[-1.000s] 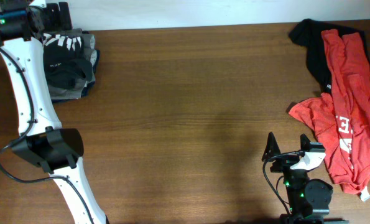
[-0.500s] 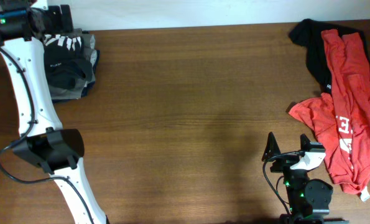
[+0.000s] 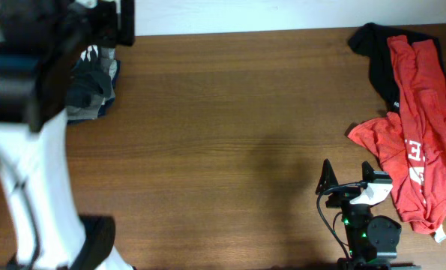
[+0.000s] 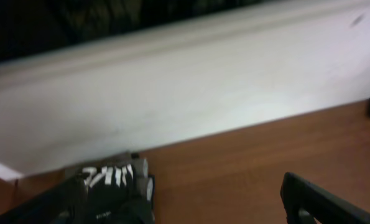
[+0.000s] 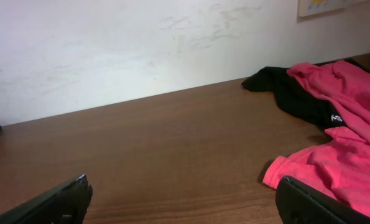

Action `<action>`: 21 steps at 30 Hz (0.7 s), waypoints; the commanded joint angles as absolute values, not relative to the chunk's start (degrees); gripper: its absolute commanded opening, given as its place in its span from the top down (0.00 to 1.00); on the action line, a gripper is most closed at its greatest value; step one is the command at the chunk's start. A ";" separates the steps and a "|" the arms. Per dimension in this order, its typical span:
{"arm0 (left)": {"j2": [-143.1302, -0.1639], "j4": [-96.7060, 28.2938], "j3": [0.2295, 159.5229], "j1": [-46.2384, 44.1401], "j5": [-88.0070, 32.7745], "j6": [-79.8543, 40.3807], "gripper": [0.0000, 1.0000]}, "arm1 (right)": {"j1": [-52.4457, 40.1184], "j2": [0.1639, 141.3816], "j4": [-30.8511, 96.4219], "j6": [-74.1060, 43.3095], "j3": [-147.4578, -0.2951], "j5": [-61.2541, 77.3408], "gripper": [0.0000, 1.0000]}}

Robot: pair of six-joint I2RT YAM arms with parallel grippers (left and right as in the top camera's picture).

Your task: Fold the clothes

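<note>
Fingers of the right gripper spread wide, empty, lower right; left gripper fingers also wide. Folded black shirt lies upper left; red shirts over a black garment, right edge.

Right gripper: its two dark fingers sit at the lower corners, spread wide, with only bare brown wooden table between them. Red T-shirts lie crumpled at the right edge, partly over a black garment with a small white mark. A scuffed white wall stands behind.
</note>
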State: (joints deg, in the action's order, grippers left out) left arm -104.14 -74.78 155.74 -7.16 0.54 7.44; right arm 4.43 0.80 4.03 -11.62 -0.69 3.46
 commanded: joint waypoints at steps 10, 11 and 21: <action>-81.36 -51.27 118.24 -6.96 -6.63 7.18 0.01 | 4.91 0.25 4.25 -11.64 -0.32 2.55 0.01; -79.11 -47.66 113.08 -6.96 -6.61 7.35 0.01 | 4.91 0.25 4.25 -11.64 -0.32 2.55 0.01; -63.44 -30.72 75.79 -3.09 -6.68 7.33 0.01 | 4.91 0.25 4.25 -11.64 -0.32 2.55 0.01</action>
